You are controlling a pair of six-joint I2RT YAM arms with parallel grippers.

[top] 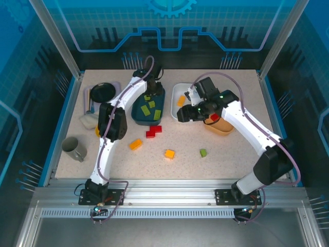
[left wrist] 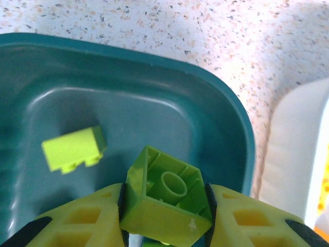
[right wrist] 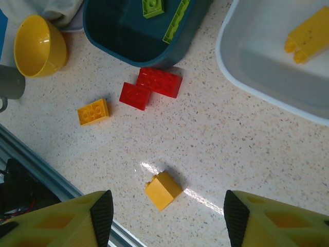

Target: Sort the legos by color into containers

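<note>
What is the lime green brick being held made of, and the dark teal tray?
The lime green brick looks like hard moulded plastic: crisp edges, a hollow underside with a tube. The dark teal tray seems to be glossy plastic: soft highlights on curved walls.

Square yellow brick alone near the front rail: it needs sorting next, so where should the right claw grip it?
Take the yellow brick by two opposite flat side faces, coming straight down from above. It sits turned against the open right claw, so rotate the wrist to square up; bare table around it leaves room.
</note>
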